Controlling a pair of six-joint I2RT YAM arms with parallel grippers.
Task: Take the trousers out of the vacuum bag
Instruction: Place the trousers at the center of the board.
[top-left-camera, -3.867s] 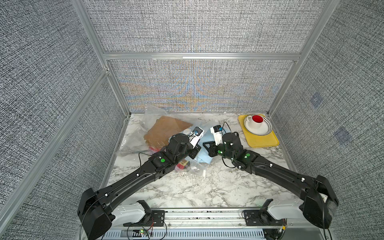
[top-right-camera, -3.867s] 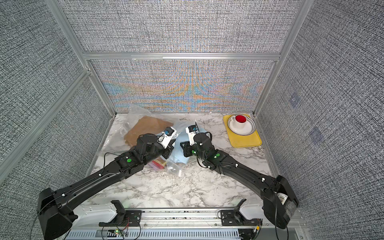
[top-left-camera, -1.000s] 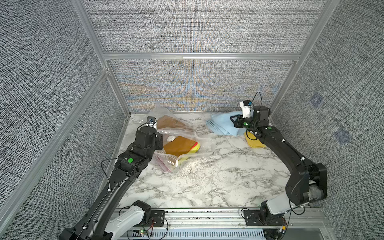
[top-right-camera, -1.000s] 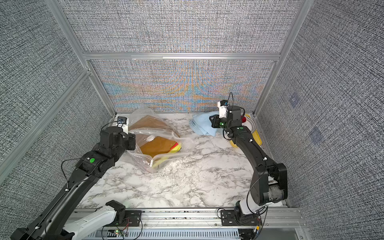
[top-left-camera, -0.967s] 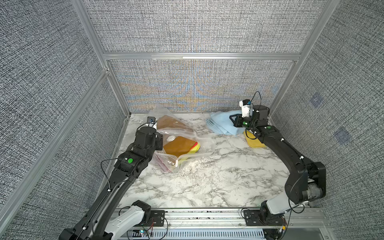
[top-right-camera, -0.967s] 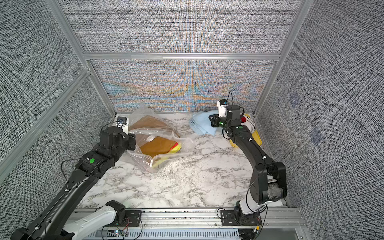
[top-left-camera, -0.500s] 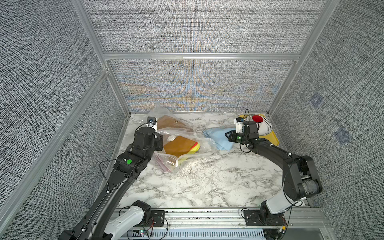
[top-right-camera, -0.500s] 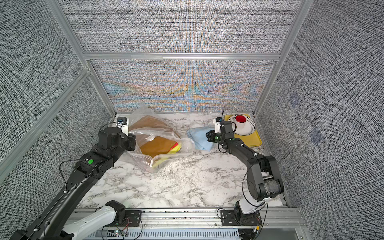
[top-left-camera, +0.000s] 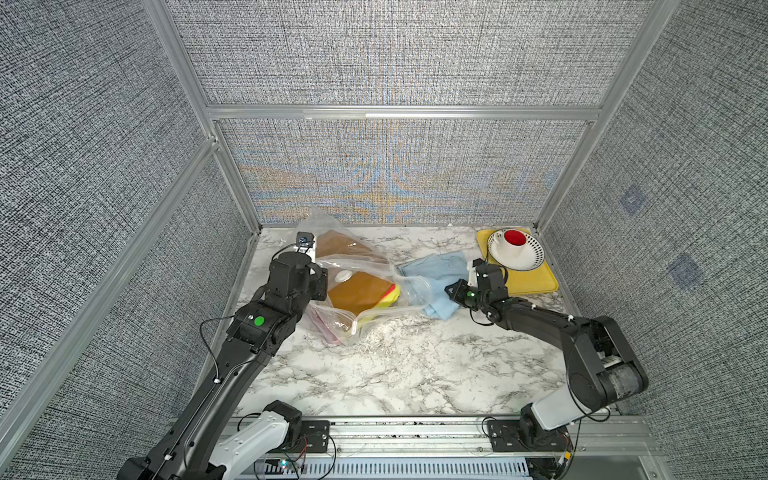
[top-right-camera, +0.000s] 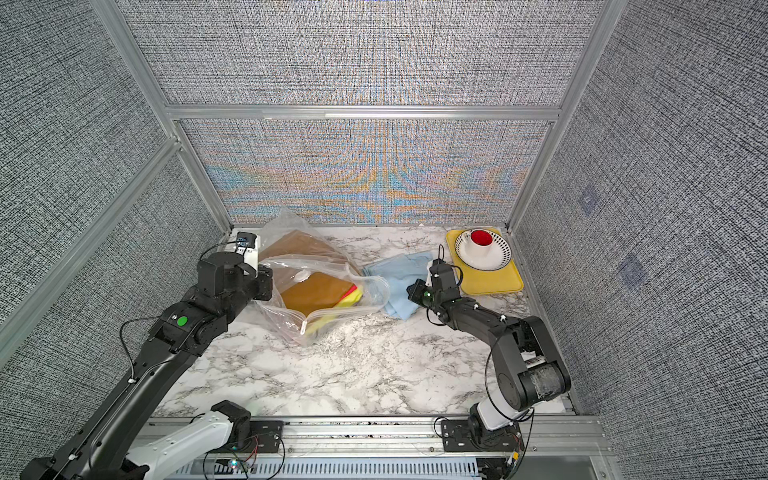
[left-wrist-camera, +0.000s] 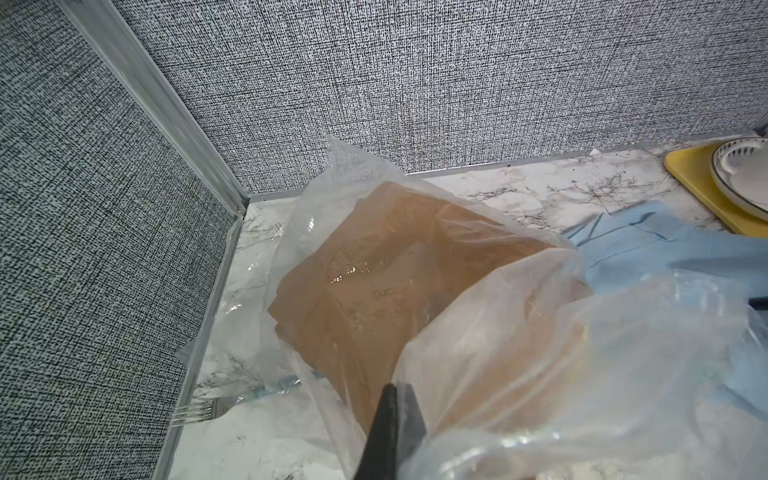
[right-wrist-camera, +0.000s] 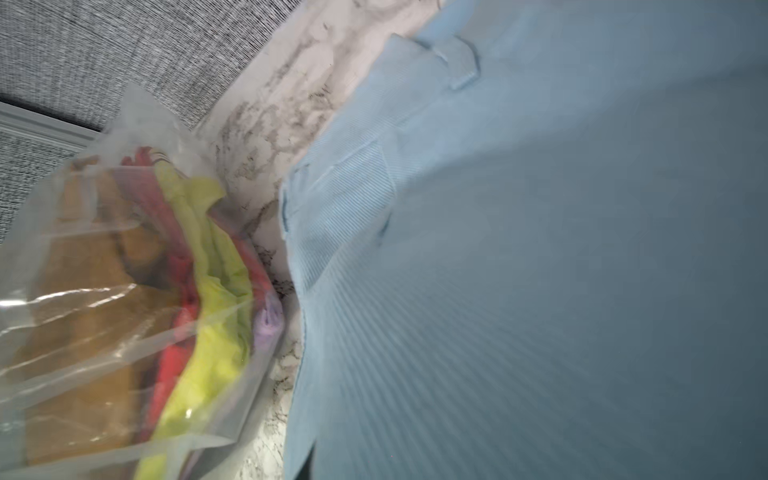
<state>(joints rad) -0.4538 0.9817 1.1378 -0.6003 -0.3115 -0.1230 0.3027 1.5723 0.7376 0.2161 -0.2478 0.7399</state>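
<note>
Blue cloth fills the right wrist view and hides the jaws of the right gripper (top-left-camera: 451, 291), so I cannot tell its grip. That arm lies low. One pair of light blue trousers (top-left-camera: 432, 270) lies out at 1 o'clock. Four folded trousers (right-wrist-camera: 199, 291), brown, red, yellow and lilac, sit inside the single vacuum bag (top-left-camera: 374, 266) at 11 o'clock. The left gripper (left-wrist-camera: 390, 428), its arm stretched forward, pinches the bag's film.

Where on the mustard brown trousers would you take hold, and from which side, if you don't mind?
I'd pinch the mustard brown trousers at the folded edge facing the open mouth of the vacuum bag, coming in from the side of the light blue trousers. They top the stack, and plastic covers them elsewhere.
</note>
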